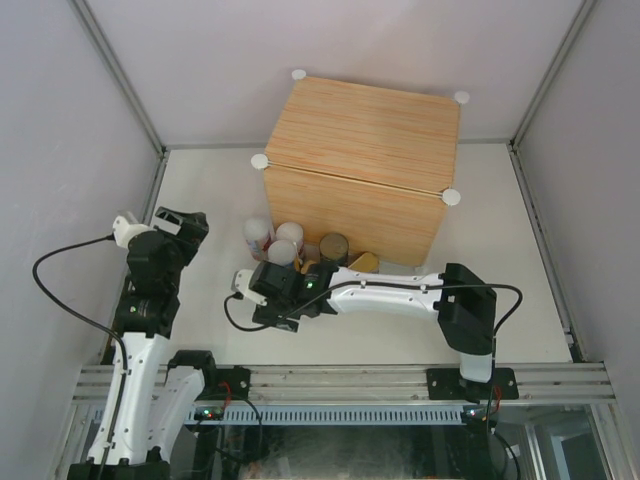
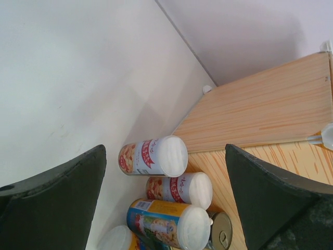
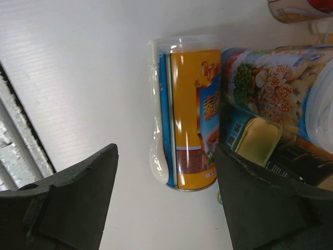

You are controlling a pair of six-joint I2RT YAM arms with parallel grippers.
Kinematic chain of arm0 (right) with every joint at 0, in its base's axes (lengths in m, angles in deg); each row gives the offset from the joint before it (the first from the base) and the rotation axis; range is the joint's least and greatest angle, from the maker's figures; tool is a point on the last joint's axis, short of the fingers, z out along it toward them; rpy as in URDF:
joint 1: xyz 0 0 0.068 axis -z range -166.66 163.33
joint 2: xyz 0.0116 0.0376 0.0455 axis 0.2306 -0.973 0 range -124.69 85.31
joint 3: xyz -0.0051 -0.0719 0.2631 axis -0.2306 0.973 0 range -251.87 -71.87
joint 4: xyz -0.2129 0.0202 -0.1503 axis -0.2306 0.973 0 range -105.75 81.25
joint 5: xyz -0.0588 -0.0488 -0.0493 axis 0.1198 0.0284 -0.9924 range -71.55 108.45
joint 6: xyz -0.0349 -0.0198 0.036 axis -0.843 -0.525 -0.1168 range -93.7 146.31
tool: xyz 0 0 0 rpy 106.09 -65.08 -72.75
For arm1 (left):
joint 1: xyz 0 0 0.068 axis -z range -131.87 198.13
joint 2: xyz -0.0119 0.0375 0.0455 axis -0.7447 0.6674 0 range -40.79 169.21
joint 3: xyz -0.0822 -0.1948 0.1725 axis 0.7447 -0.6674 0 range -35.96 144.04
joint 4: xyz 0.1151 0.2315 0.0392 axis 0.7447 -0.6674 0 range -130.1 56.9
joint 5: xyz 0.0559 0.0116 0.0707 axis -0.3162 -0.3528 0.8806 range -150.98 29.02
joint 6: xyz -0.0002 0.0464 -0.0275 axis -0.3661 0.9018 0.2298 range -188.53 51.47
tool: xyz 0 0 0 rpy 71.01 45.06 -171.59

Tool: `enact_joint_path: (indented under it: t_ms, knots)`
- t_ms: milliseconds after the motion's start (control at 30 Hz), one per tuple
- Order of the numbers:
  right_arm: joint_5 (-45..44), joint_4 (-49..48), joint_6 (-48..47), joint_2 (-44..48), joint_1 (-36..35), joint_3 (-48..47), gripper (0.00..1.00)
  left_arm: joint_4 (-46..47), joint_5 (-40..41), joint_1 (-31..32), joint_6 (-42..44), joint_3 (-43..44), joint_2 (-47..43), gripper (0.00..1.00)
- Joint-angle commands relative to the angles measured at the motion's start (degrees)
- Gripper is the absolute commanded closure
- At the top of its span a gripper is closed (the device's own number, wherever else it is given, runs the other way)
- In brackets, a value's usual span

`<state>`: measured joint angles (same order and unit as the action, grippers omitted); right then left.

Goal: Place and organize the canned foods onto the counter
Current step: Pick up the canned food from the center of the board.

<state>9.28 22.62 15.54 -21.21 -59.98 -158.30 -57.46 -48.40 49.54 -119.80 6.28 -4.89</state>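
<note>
Right hand (image 3: 165, 156) is hanging wide open around yellow-label can (image 3: 190, 120), gripping nothing: one finger just beside it, the other well apart. Left hand (image 1: 183, 224), at 9 o'clock of the cans, is gaping fully and holding nothing. White-lidded cans (image 1: 270, 238) are bunching together on white tabletop (image 1: 500, 300), with dark metal-topped can (image 1: 333, 247) at their 3 o'clock and gold tin (image 1: 362, 262) just beside that. Wood-grain cabinet (image 1: 360, 165) is sitting at 1 o'clock of the cluster, cans near its front face.

The counter (image 1: 360, 140) is smooth and white. The cans (image 2: 151, 156) have shiny labels and white plastic lids. The surface (image 1: 520, 260) is matt white.
</note>
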Motion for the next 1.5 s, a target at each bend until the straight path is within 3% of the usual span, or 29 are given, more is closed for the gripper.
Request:
enact_joint_path:
  t_ms: [0,367,1467]
  knots:
    - [-5.32,-5.49,-1.74,-0.8,-0.6,-2.02,0.26,1.17,2.8,-0.71,-2.61,3.32,-0.04,0.0]
    - [-5.61,-9.6,-2.35,-2.43,0.02,-0.17,0.26,1.81,3.52,-1.23,-3.4,2.51,0.65,0.0]
    - [-0.32,-9.52,-2.8,-10.2,2.36,-1.09,0.27,3.17,3.68,-2.14,-3.5,0.48,0.4,0.0]
